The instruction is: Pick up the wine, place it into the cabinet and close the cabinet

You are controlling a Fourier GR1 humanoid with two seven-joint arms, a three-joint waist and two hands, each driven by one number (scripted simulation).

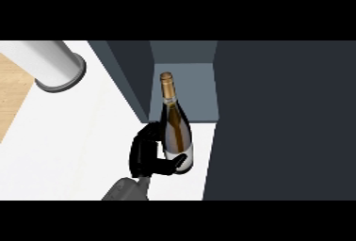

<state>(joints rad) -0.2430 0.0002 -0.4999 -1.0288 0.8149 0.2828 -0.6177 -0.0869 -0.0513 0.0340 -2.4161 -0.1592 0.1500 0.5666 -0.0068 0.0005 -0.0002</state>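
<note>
At the counter's centre, a slender glass wine bottle (pixel 176 127) with amber contents, a gold foil neck and a white band near its base stands tilted, neck pointing toward the dark slate-grey cabinet (pixel 278 117). Its upper part reaches into the cabinet's open compartment (pixel 191 89), a recess with flat matte blue-grey inner walls; its base is over the smooth white counter top (pixel 69 141), just outside the opening. One black hand (pixel 149 155) on a grey forearm (pixel 125 190) enters from the lower edge, fingers and thumb curled round the lower body of the bottle; which arm this is cannot be told. A dark panel, smooth and unmarked, fills the right side of the view. At upper left stands a white cylindrical container (pixel 49 63) with a grey rim, beside a strip of pale wood-grain surface (pixel 12 89).
</note>
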